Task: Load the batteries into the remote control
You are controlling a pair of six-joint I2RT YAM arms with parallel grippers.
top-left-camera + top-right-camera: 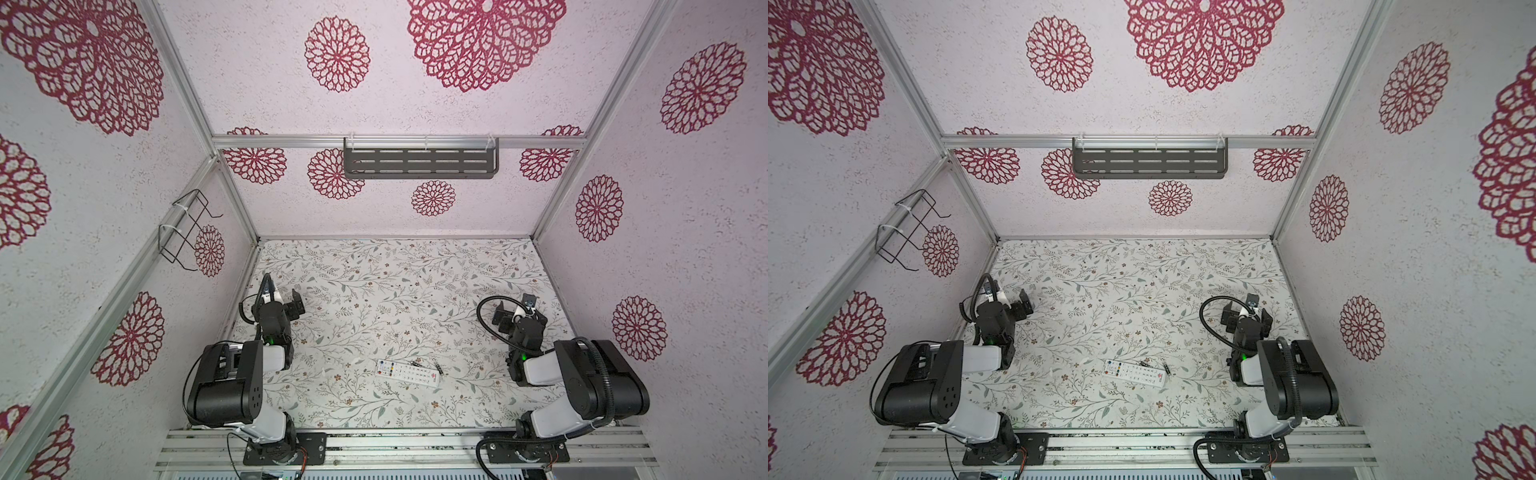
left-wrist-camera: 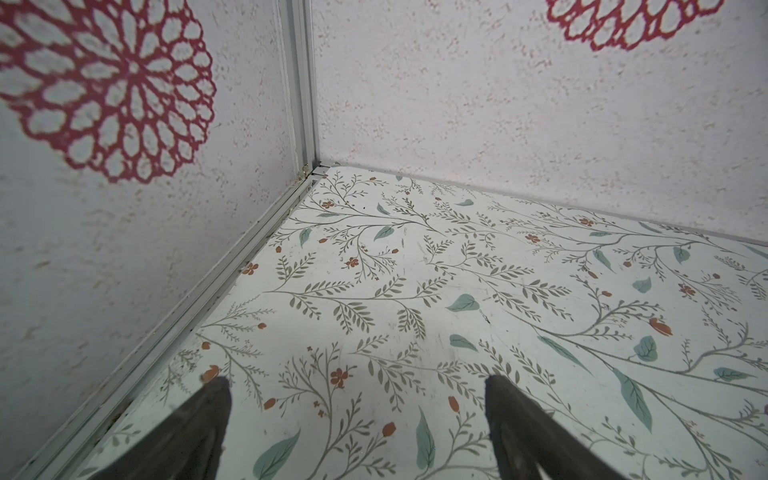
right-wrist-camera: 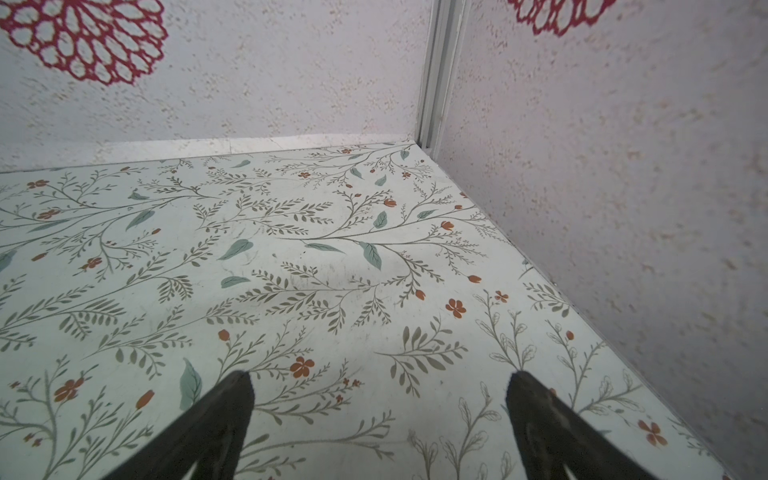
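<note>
While both arms sit at the sides of the table (image 1: 374,274), nothing is held by either. At the left, the left fingers (image 2: 208,415) are spread wide and empty, aimed at the far left corner; only patterned table is seen between them in the wrist view.

Toward the middle, the remote control (image 1: 408,371) is found nearer the robot's bases than either set of fingers, so it lies behind and inward of the left fingers. Its button face is turned up. Its long axis runs nearly across both top views, with the coloured-button end toward the left arm and the red-logo end toward the right arm, the latter slightly nearer the bases.

Further right, the batteries (image 1: 414,363) are laid on the table. One lies just beside the remote's far long edge, roughly along it. The second battery (image 1: 437,368) lies just past the logo end and is angled across it.

At the right, the right fingers (image 3: 224,415) are likewise wide apart and empty, aimed at the far right corner.

The remote is judged about equally far from both arms, and the batteries nearer the right one. Since the buttons face up, the battery bay is presumably underneath, so a flip is probably called for first.
</note>
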